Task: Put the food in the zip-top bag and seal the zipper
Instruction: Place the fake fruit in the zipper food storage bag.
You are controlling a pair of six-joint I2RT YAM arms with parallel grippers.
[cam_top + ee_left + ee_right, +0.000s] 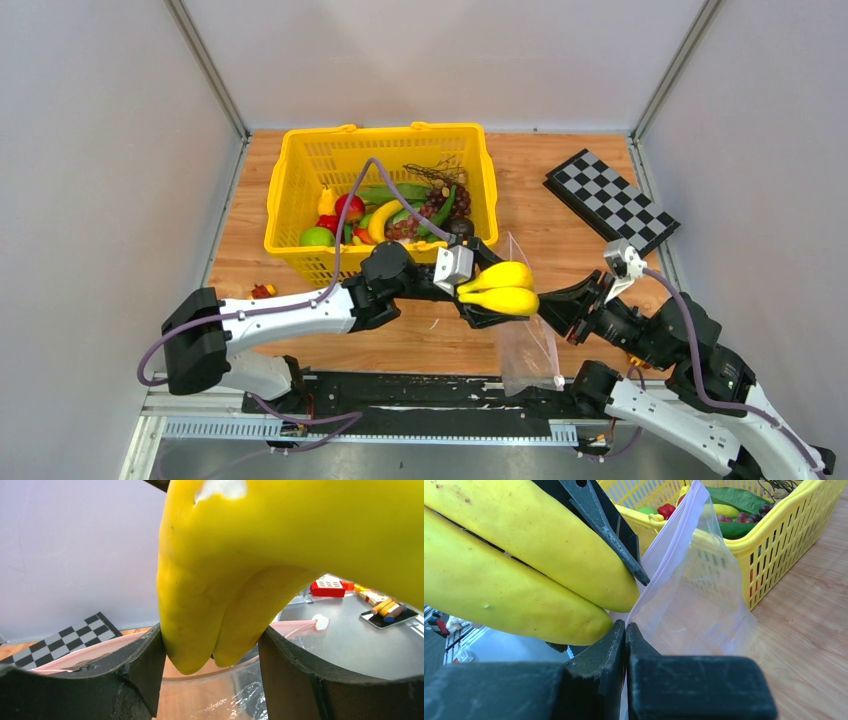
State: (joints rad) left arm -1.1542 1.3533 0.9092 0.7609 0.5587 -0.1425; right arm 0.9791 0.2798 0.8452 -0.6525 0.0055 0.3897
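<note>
Bananas (497, 288), yellow pair, clamped between fingers (145, 672) of left gripper (495, 300); jaws closed on them, banana ends poking down between fingers in left wrist view. Held off table, just over zipper edge of zip-top bag (527, 350). Right gripper (625, 630): jaws pressed together, pinching bag's film, clear plastic rising from tips. Zipper (295, 626): pink-white strip curving just below left gripper's fingers, white slider at its outer end; from right wrist, shows as pale pink rim climbing away from pinched tips. Bag mouth looks parted under bananas; how wide, cannot tell. Lower part of bag reaching down below both grippers to near table edge. Other food (400, 215), apples, grapes, green pods, one more banana, in yellow basket (300, 150) just behind left gripper, well apart from right gripper. Checkerboard (610, 200) flat on wooden table (560, 215), beyond right gripper. Small red-yellow piece (263, 291) on table beside left arm.
</note>
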